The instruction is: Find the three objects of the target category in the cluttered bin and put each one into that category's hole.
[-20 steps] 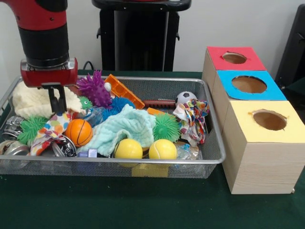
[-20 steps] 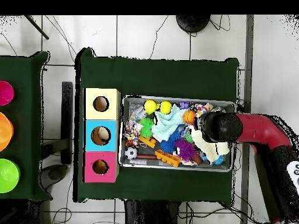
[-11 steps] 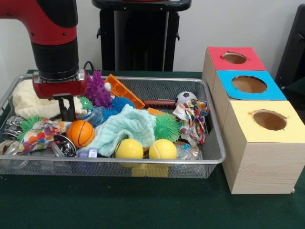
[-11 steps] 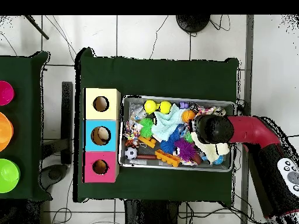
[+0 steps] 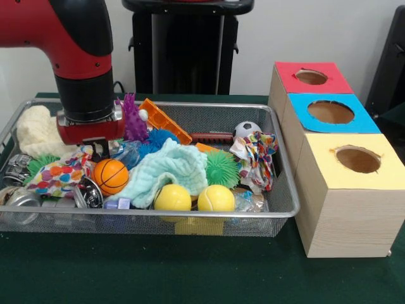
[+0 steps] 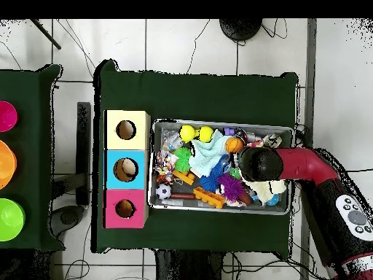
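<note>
Green cloth covers the table [image 5: 190, 272], and on it stands a wire mesh bin [image 5: 278, 212] full of toys beside a row of three wooden boxes: a yellow-topped box [image 5: 351, 190], a blue-topped box [image 5: 329, 114] and a red-topped box [image 5: 310, 77], each with a round hole in its top. The red and black arm [image 5: 79, 57] comes down into the bin's crowded end, and its gripper [image 5: 96, 149] is sunk among the clutter; the jaws are mostly hidden, so I cannot tell whether they are apart or together.

Just below the gripper, toward the camera in the front view, lies an orange basketball [image 5: 111, 176], perhaps touching it. Beside the jaws, on the side away from the boxes, is a spotted cloth [image 5: 57, 179], with a cream fluffy cloth [image 5: 38, 130] behind it. Right behind the gripper stands a purple spiky ball [image 5: 133, 120]. On the boxes' side of the jaws lies a mint towel [image 5: 168, 168], then a green spiky ball [image 5: 221, 169], with two yellow balls [image 5: 193, 198] near the bin's front wall. A small soccer ball [image 5: 247, 130] sits well apart from the gripper, at the bin's end nearest the boxes.
</note>
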Tool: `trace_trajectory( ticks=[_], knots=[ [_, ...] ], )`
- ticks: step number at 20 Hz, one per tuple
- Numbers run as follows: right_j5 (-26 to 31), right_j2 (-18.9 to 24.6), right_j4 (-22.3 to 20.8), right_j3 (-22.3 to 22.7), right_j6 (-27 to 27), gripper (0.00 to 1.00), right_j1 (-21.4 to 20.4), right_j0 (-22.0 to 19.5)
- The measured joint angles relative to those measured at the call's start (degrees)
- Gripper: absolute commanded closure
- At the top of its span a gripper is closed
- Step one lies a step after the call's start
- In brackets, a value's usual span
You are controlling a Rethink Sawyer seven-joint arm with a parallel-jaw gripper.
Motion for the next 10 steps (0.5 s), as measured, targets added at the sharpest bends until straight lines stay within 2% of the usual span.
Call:
trace_trajectory(
  ticks=[7, 10],
  knots=[
    [-3.7, -0.3, -0.1, 0.2, 0.0, 1.0, 0.0, 0.6],
    [-4.7, -1.1, -0.1, 1.6, 0.0, 1.0, -0.9, 1.8]
  ],
)
